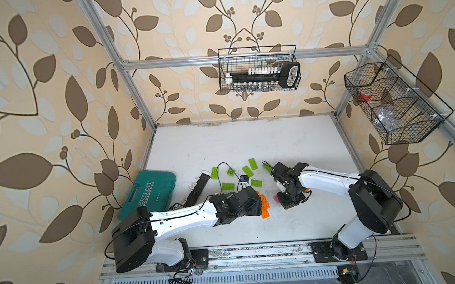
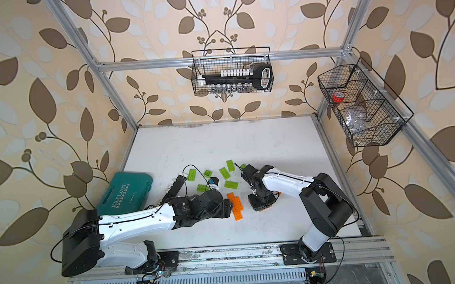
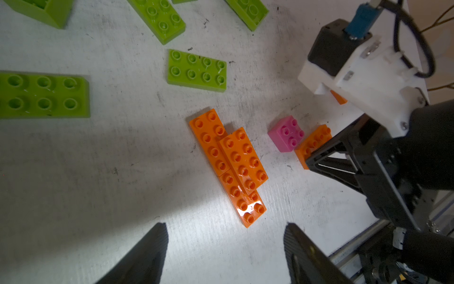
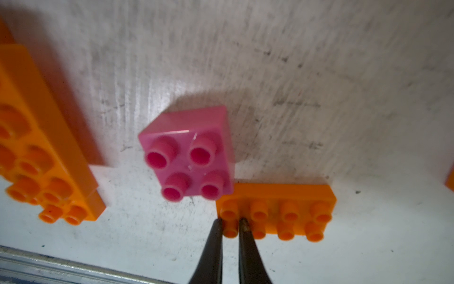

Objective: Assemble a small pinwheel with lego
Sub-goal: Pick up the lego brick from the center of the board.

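While the left tool (image 3: 225,225) stands apart, the right tool (image 4: 230,221) pinches an orange brick (image 4: 282,194)

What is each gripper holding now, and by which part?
The right gripper pinches an end stud of the orange brick beside the pink brick; the left gripper holds nothing.

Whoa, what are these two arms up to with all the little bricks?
Two robot arms are building with toy bricks on a white table. The right gripper has its jaws nearly together around a stud at the end of a lone orange brick, right beside a pink brick. The left gripper hangs open above a stack of orange bricks. The green bricks lie loose farther back, untouched.
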Available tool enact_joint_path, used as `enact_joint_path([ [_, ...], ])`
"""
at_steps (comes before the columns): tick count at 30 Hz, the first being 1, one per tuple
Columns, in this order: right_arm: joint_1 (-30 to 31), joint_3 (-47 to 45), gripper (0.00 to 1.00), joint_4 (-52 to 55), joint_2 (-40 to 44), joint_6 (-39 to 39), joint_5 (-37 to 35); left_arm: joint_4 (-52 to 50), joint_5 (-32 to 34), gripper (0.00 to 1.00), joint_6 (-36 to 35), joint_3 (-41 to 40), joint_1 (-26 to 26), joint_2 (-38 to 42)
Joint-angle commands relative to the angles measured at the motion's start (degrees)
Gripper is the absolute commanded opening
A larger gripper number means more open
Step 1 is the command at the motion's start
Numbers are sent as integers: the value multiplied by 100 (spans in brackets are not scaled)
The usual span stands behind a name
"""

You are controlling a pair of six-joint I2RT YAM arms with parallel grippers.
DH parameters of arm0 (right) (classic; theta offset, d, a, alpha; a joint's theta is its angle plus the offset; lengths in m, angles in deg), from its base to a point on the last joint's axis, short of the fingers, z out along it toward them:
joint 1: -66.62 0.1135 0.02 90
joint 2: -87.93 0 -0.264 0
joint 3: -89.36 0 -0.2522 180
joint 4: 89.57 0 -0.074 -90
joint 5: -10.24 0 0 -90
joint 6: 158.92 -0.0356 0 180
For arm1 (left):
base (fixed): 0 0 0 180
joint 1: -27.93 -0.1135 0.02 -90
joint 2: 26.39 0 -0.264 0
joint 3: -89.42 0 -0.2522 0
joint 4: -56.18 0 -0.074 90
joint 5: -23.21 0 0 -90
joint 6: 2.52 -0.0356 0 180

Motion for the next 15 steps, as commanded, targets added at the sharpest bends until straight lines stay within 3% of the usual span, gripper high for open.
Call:
enact_joint_path([
  [1, 42, 51, 11, 91, -177, -36, -224, -6, 143, 77, 14, 145, 36, 57],
  [8, 221, 96, 9, 253, -219, -253, -687, -82, 205, 77, 66, 128, 39, 82],
  [15, 206, 93, 6, 319, 110, -391, -690, -65, 249, 77, 59, 116, 38, 85],
])
